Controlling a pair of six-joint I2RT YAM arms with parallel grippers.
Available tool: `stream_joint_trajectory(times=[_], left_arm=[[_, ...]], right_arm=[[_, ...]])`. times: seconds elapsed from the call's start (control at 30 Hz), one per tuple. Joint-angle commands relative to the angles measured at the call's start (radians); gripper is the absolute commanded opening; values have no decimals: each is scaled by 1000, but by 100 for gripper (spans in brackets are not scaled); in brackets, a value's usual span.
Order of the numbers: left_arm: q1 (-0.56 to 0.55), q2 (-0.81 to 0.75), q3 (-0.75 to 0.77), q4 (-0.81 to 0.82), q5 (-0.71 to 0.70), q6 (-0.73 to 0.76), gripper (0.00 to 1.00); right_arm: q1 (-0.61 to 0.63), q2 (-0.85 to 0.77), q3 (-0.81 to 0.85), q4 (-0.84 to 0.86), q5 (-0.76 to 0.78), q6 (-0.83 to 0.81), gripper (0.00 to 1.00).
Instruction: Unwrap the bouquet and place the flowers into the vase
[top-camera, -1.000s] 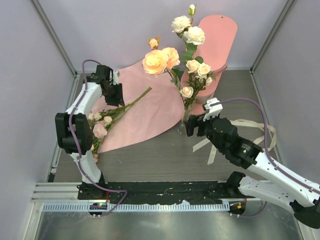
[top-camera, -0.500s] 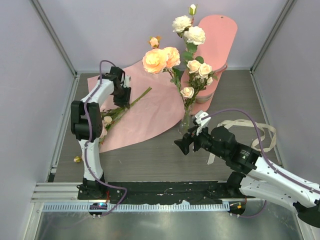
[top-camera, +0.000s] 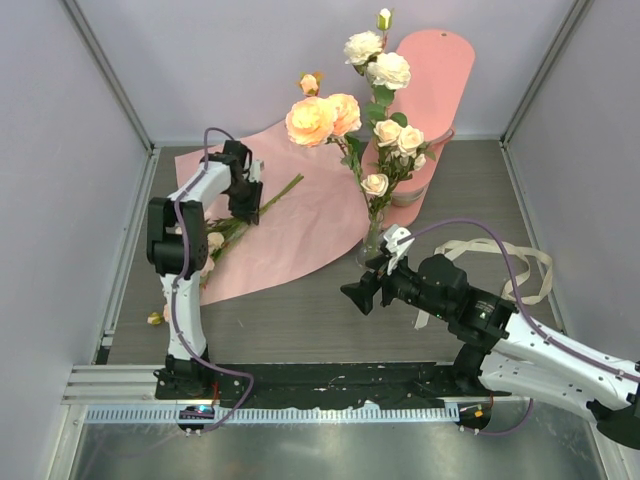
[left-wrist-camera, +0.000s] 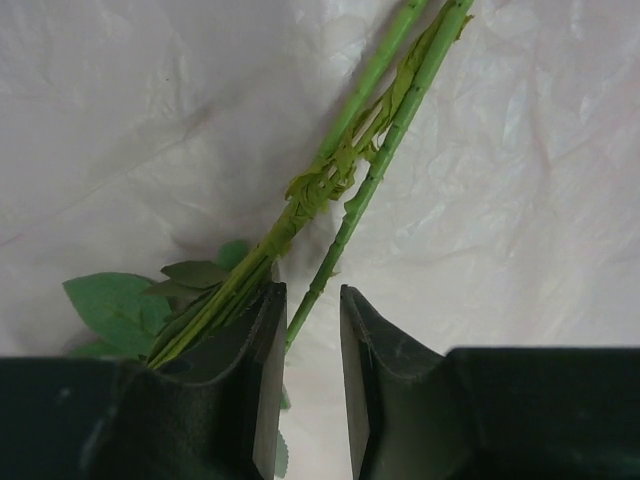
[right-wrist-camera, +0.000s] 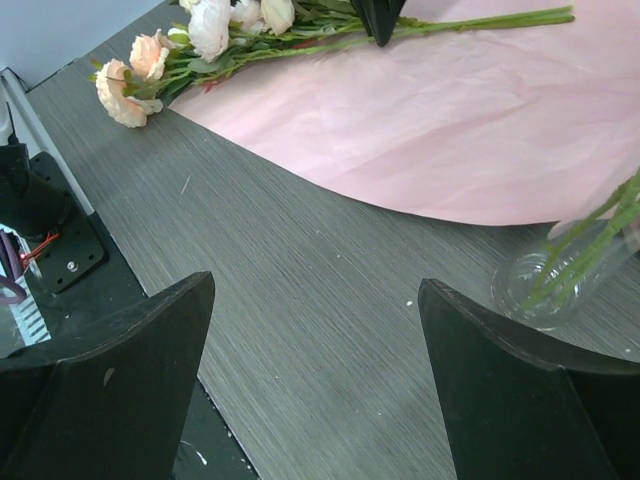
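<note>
Overhead, the top camera takes in the whole table (top-camera: 300, 310). The vase (top-camera: 372, 245) stands just off the edge of the pink paper (top-camera: 310, 215), with the standing roses (top-camera: 325, 118) rising tall out of it in front of a pink shelf (top-camera: 435, 90). The lying stems (top-camera: 215, 240) rest on the paper's left part with their heads toward the near left. A cream ribbon (top-camera: 500, 255) is strewn on the right.

Only the left wrist camera shows the left hand (left-wrist-camera: 312, 295) up close. Its jaws stand narrow with a slim gap. One thin stem of the lying stems (left-wrist-camera: 305, 195) runs down into that gap against the left finger, with space on its other side, so it is not pinched. The thicker bundle passes outside, beside that same finger.

The right wrist camera looks low across the table (right-wrist-camera: 280, 230). It shows the vase (right-wrist-camera: 535, 290) with green stems in its clear glass, near its right finger, and the rose heads of the lying stems (right-wrist-camera: 210, 25) spilling past the paper (right-wrist-camera: 450, 130).

The left arm is folded upright, its forearm reaching back and the left hand (top-camera: 243, 205) pointing down onto the stems. The right arm stretches in low from the near right. The right hand (top-camera: 355, 297) is spread wide and holds nothing, aimed leftward just in front of the vase.
</note>
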Motion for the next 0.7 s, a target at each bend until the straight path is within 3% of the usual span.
stream_joint_trajectory(times=[0.0,0.17,0.27,0.4,0.5,0.67], left_arm=[[-8,20,20,16,13,14,30],[-17,48,24,2,-17,16,23],[-22,56,49,-30,-49,10,13],[-23,-15,83,-48,-69,-3,0],[-25,-106,89,-59,-66,-16,0],[-25,-254,40,-48,-26,-29,0]], right_arm=[[17,11,-1,81,-3,8,89],[41,30,4,92,8,11,89],[60,47,4,107,28,17,89],[124,93,8,141,164,-23,90],[187,160,20,170,273,-141,94],[262,252,39,337,303,-438,100]])
